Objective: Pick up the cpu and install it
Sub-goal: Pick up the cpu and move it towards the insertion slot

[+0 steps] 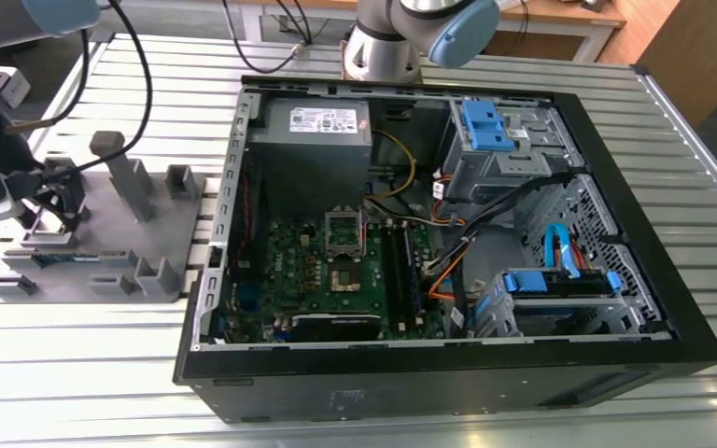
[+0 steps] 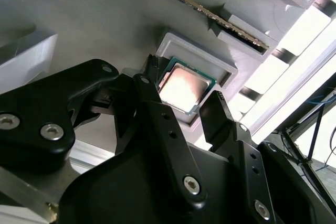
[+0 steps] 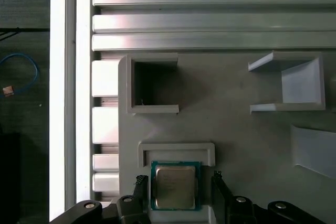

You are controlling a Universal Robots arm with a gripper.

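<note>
Black two-finger gripper (image 1: 53, 213) sits low over the grey moulded parts tray (image 1: 97, 280) at the exterior view's left, beside the open black computer case (image 1: 458, 373). In both wrist views the small square silvery-topped cpu (image 3: 176, 186) lies flat in a grey recessed pocket (image 3: 176, 148) of that tray. Fingers (image 3: 140, 183) spread, one on each side of the chip, grasping nothing

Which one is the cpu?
Find the big black computer case, then the grey tray beside it, on the exterior view's left. The black hand hangs over one low frame on that tray. The cpu lies inside: a flat, shiny silver square with a green rim, unlike the empty box next door.
</note>
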